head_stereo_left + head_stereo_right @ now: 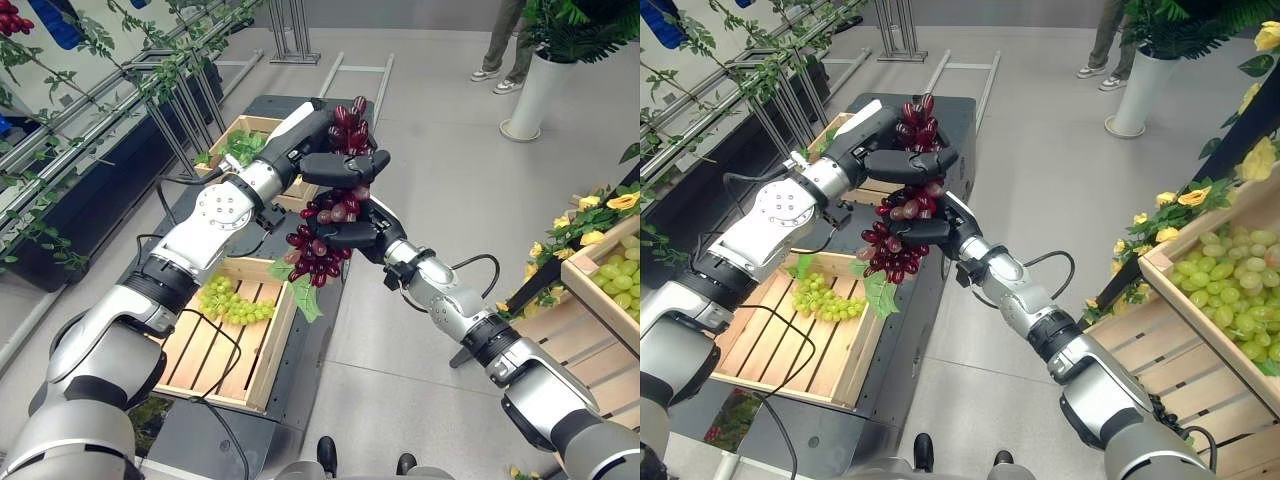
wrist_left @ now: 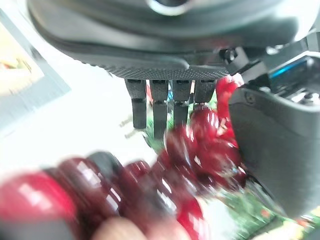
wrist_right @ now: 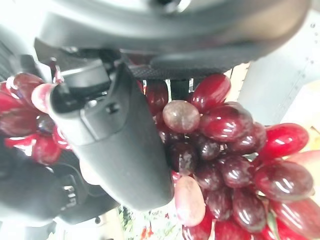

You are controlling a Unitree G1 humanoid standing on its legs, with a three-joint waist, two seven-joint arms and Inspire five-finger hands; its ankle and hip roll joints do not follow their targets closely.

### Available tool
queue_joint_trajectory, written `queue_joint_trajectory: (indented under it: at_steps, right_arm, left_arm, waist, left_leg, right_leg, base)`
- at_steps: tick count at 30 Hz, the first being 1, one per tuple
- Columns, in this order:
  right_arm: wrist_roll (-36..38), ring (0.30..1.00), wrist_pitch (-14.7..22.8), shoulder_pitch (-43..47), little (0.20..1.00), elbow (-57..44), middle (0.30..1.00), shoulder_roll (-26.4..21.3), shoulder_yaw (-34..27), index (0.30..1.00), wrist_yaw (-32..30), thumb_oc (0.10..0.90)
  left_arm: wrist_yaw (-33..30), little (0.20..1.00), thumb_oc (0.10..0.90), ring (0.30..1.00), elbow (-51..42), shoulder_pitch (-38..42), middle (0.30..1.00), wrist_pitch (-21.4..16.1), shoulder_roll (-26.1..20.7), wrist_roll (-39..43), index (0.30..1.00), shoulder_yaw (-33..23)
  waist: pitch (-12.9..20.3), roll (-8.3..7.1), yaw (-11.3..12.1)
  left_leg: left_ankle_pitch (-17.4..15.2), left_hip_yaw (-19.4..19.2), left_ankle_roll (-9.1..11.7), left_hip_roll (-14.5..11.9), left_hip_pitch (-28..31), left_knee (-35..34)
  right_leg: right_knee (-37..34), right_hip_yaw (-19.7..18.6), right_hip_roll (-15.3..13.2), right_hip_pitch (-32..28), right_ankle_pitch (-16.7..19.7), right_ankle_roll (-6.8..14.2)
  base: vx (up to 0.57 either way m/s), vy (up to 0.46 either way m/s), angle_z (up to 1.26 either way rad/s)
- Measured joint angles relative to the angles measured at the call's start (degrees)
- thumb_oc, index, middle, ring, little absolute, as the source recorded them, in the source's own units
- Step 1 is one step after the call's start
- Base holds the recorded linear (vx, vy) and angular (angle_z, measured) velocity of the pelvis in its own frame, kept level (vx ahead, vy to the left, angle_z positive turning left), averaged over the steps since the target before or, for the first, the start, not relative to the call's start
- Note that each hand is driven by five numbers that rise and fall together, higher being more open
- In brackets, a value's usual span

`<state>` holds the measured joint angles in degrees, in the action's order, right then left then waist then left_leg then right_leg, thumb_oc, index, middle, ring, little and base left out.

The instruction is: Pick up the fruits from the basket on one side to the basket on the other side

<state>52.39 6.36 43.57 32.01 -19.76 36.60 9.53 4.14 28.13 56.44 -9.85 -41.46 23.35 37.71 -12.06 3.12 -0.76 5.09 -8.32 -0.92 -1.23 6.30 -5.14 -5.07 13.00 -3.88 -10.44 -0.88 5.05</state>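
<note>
A bunch of red grapes hangs in the air between both hands, past the right edge of the left wooden basket. My left hand is curled round the top of the bunch. From the right, my right hand grips its middle; its thumb lies across the grapes. Green grapes lie in the left basket. The right basket holds more green grapes.
A second basket with green leaves stands behind the left one on the dark platform. A vine rack runs along the left. Yellow flowers edge the right basket. A white planter and a person's legs stand far back.
</note>
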Motion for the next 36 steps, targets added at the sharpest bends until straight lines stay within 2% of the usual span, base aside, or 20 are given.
queue_joint_trajectory:
  at_steps: [5, 8, 13, 20, 21, 25, 26, 27, 31, 33, 34, 36]
  right_arm:
    - [-0.2, 0.3, 0.0, -3.9, 0.3, 1.8, 0.3, -0.7, -0.4, 0.3, 0.0, 0.4]
    - [-0.3, 0.3, -0.1, -6.9, 0.3, 2.9, 0.3, -1.0, -0.8, 0.3, 0.0, 0.4]
    - [-0.3, 0.3, 0.0, -12.8, 0.3, 7.5, 0.3, -1.3, -6.4, 0.3, 0.7, 0.4]
    - [-0.4, 0.3, 0.0, -17.8, 0.3, 13.8, 0.3, -2.9, -9.7, 0.3, 0.9, 0.4]
    - [-0.8, 0.3, 0.0, -18.3, 0.3, 14.9, 0.3, -2.5, -10.5, 0.3, 1.7, 0.4]
    - [-2.5, 0.3, 0.1, -23.3, 0.3, 15.6, 0.3, -1.7, -12.8, 0.3, 4.2, 0.4]
    - [-2.5, 0.3, 0.4, -25.1, 0.3, 15.6, 0.3, -1.2, -13.8, 0.3, 4.8, 0.4]
    - [-2.5, 0.3, 0.8, -28.3, 0.3, 15.5, 0.3, 0.1, -14.7, 0.3, 5.5, 0.4]
    - [-5.5, 0.3, 0.8, -34.2, 0.3, 15.5, 0.3, 1.2, -13.1, 0.3, 5.6, 0.4]
    - [-7.4, 0.3, 0.8, -36.7, 0.3, 15.8, 0.3, 1.5, -13.4, 0.3, 5.8, 0.4]
    - [-7.6, 0.3, 0.8, -37.7, 0.3, 17.4, 0.3, 2.1, -13.4, 0.3, 6.3, 0.4]
    - [-7.8, 0.3, 0.8, -39.1, 0.3, 17.5, 0.3, 1.7, -13.4, 0.3, 6.3, 0.4]
  left_arm:
    - [-6.4, 0.9, 0.8, 0.9, 4.0, 0.0, 0.9, 1.6, -0.3, -11.0, 0.9, 0.0]
    - [-7.5, 0.9, 0.8, 0.9, 6.2, 0.0, 0.9, 3.2, -0.8, -14.1, 0.9, -0.1]
    - [-7.7, 0.9, 0.8, 0.9, 6.8, -1.5, 0.9, 4.7, -1.6, -14.8, 0.9, -0.4]
    - [-6.3, 0.9, 0.8, 0.9, 6.3, -7.0, 0.9, 4.6, -1.6, -11.4, 0.9, -1.7]
    - [-5.8, 0.9, 0.8, 0.9, 5.5, -9.4, 0.9, 4.4, -1.0, -9.2, 0.9, -4.5]
    - [-6.0, 0.9, 0.8, 0.9, 4.0, -18.2, 0.9, 3.2, 5.2, 1.0, 0.9, -11.5]
    - [-6.4, 0.9, 0.8, 0.9, 3.6, -21.5, 0.9, 2.0, 7.7, 1.4, 0.9, -14.7]
    - [-8.0, 0.9, 0.8, 0.9, 3.3, -27.2, 0.9, -0.6, 12.0, 2.3, 0.9, -18.8]
    - [-8.4, 0.9, 0.8, 0.9, 5.5, -36.8, 0.9, -0.9, 16.6, 4.6, 0.9, -17.9]
    - [-7.8, 0.9, 0.8, 0.9, 7.9, -41.8, 0.9, -2.5, 21.4, 8.7, 0.9, -19.5]
    - [-7.7, 0.9, 0.8, 0.9, 10.9, -44.7, 0.9, -2.8, 23.6, 9.9, 0.9, -19.9]
    - [-7.5, 0.9, 0.8, 0.9, 14.7, -48.5, 0.9, -3.4, 25.6, 10.8, 0.9, -20.2]
  waist:
    - [0.0, 0.0, -0.2]
    - [0.0, 0.0, -0.5]
    - [0.0, -0.01, -0.8]
    - [0.0, -0.03, -2.3]
    - [0.0, -0.06, -3.1]
    - [0.3, -0.38, -3.4]
    - [0.8, -0.39, -3.4]
    - [1.4, -0.64, -3.3]
    - [1.8, -1.49, -3.2]
    - [1.2, -2.74, -2.8]
    - [0.2, -4.26, -2.0]
    - [-0.1, -4.32, -1.7]
  left_leg:
    - [0.0, -0.4, 0.0, -0.1, 0.0, 0.0]
    - [0.0, -0.9, 0.0, -0.1, 0.0, 0.0]
    - [0.0, -1.7, 0.0, -0.2, 0.1, 0.0]
    - [-0.2, -3.1, 0.1, -0.7, 0.7, 0.0]
    - [-0.3, -3.2, 0.2, -0.9, 0.8, 0.0]
    - [-0.6, -3.3, 0.7, -1.3, 1.0, 0.0]
    - [-0.8, -3.4, 0.8, -1.4, 1.1, 0.0]
    - [-1.0, -3.9, 0.9, -1.5, 1.6, 0.0]
    - [-1.3, -4.9, 1.4, -2.1, 0.3, 0.5]
    - [-2.6, -3.9, 2.1, -2.2, -2.6, 6.0]
    - [-3.0, -2.3, 2.1, -2.0, -3.3, 9.4]
    - [-4.0, 1.0, 1.5, -2.0, -2.8, 9.4]
  right_leg:
    - [0.0, -0.3, 0.0, 0.2, 0.0, 0.0]
    - [0.0, -0.5, 0.0, 0.4, 0.1, 0.0]
    - [0.0, -1.9, 0.1, 0.8, 0.3, 0.0]
    - [0.0, -3.5, 0.6, 1.3, 0.9, -0.3]
    - [0.0, -3.7, 0.8, 1.3, 1.0, -0.3]
    - [0.0, -4.8, 1.1, 2.0, 1.1, -0.4]
    - [0.0, -4.9, 1.2, 2.0, 1.1, -0.5]
    - [0.0, -5.2, 1.2, 1.9, 1.0, -0.6]
    - [1.1, -6.4, 1.9, 4.3, 0.7, -1.0]
    - [4.0, -6.6, 1.3, 6.6, -0.1, -1.6]
    - [4.7, -7.1, 0.7, 6.3, -0.2, -1.8]
    - [5.0, -9.2, 1.0, 6.0, -0.2, -2.0]
  base:
    - [-0.01, 0.016, -0.04]
    - [0.0, 0.008, -0.06]
    - [0.01, 0.001, -0.12]
    - [0.02, -0.031, -0.17]
    - [0.02, -0.058, -0.07]
    - [0.04, -0.095, -0.17]
    - [0.01, -0.087, -0.21]
    - [-0.03, -0.076, -0.24]
    - [-0.04, -0.064, -0.25]
    - [0.04, 0.031, -0.31]
    - [0.0, 0.126, -0.51]
    - [-0.04, 0.155, -0.48]
